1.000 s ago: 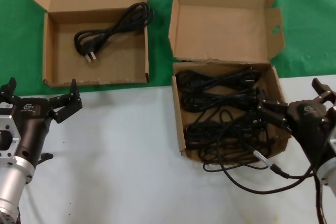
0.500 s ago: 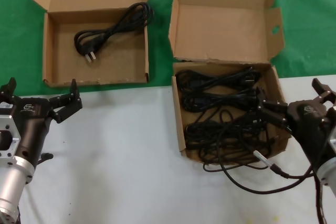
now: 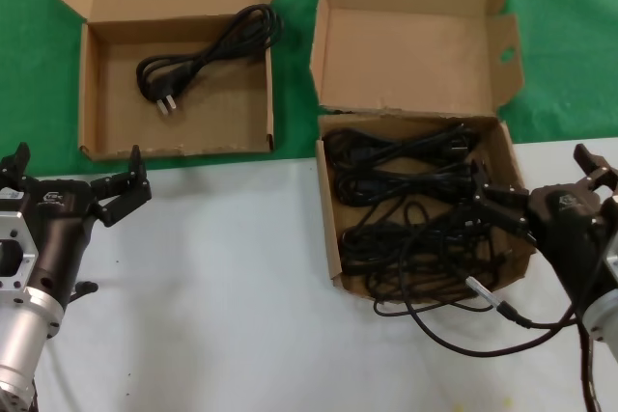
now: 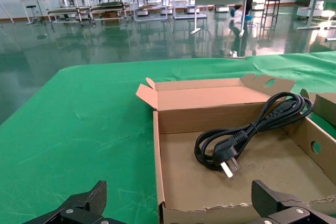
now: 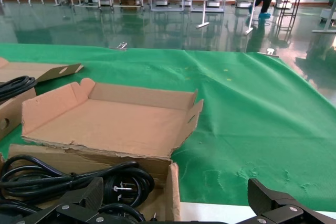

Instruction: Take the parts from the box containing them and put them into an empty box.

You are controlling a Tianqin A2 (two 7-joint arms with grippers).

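Observation:
The squarer cardboard box point(image 3: 328, 224) with the tall lid point(image 5: 115, 124) holds a tangle of black cables point(image 3: 406, 200) point(image 5: 63, 179). One cable point(image 3: 483, 335) spills over its front wall onto the white table. My right gripper point(image 3: 533, 176) point(image 5: 176, 205) is open at that box's right wall, one finger over the cables and the other outside the box. The wider, shallower box point(image 3: 212, 113) point(image 4: 262, 171) at the back left holds a single coiled cable point(image 3: 198, 60) point(image 4: 247, 135) with metal prongs. My left gripper point(image 3: 77, 169) point(image 4: 181, 211) stands open and empty, just in front of this box.
Both boxes sit where the white tabletop point(image 3: 222, 277) meets the green cloth point(image 3: 560, 26), their lids folded back onto the cloth. A narrow gap separates the two boxes. Bare white table lies between my two arms.

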